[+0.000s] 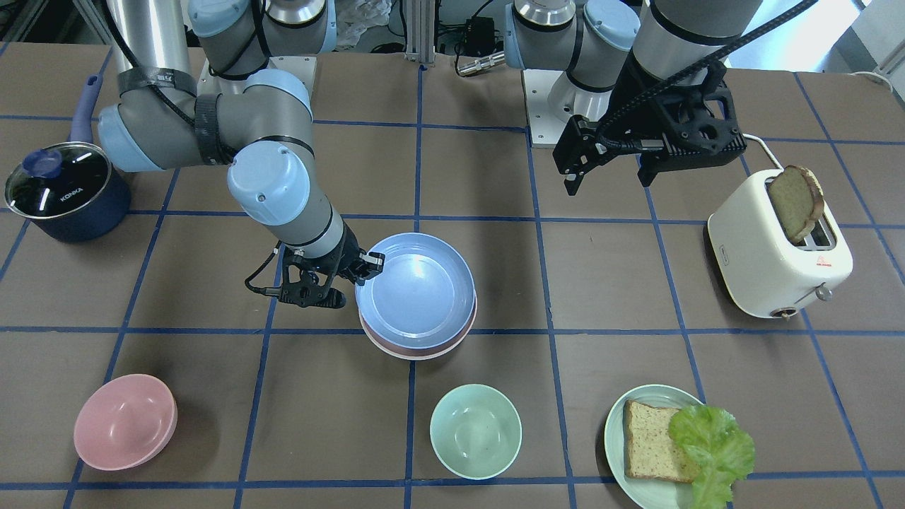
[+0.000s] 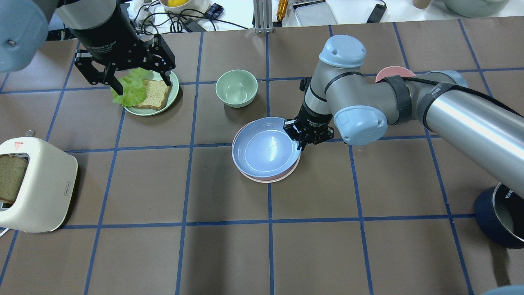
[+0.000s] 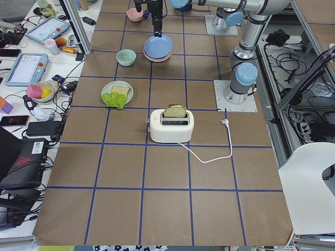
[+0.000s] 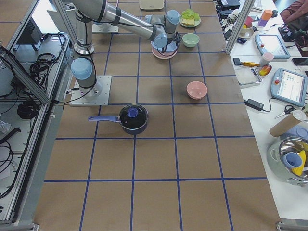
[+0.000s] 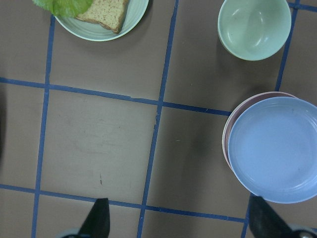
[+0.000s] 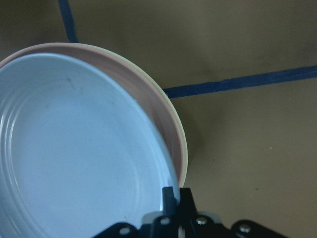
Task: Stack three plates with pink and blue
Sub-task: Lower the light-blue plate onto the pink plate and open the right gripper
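The light blue plate (image 1: 417, 290) is held over the pale pink plate (image 1: 396, 350), with a cream-white rim (image 6: 181, 134) showing under the pink one. The stack sits mid-table (image 2: 266, 148). My right gripper (image 1: 368, 266) is shut on the blue plate's rim at the side toward the robot's right, seen close in the right wrist view (image 6: 178, 196). The blue plate hovers a little off-centre over the pink one (image 6: 148, 94). My left gripper (image 1: 608, 180) is open and empty, raised well away from the stack (image 5: 275, 148).
A pink bowl (image 1: 126, 422) and a mint-green bowl (image 1: 476, 431) stand on the operators' side. A pale green plate (image 1: 616, 442) holds bread and lettuce. A cream toaster (image 1: 778, 261) with a slice stands on the robot's left. A dark lidded pot (image 1: 63, 191) is on its right.
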`<state>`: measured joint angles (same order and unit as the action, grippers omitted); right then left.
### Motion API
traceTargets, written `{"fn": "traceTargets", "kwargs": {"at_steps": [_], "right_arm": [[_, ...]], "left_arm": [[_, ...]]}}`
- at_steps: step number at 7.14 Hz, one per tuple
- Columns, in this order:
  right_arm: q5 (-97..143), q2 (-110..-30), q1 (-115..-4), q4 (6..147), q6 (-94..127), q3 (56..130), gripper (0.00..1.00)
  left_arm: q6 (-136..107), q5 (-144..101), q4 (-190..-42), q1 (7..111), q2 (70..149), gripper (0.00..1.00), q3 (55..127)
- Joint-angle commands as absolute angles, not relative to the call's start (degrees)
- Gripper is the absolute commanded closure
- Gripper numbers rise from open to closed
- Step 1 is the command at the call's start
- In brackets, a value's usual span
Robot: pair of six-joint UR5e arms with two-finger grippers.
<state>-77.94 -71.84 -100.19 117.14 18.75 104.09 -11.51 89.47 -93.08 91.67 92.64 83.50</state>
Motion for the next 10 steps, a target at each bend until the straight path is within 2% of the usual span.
{"fn": "traceTargets", "kwargs": {"at_steps": [1,10], "right_arm": [[-78.0,-71.6,-100.2,117.6,18.8,104.2,1.00],[-77.9,-70.7,-100.2,119.0,18.5,104.1,0.98]], "left_arm": [[-11.5,89.5,-93.1,91.7,92.6,0.00,83.5],[-11.5,89.5,-93.1,91.6,92.5,0.00,83.5]]}}
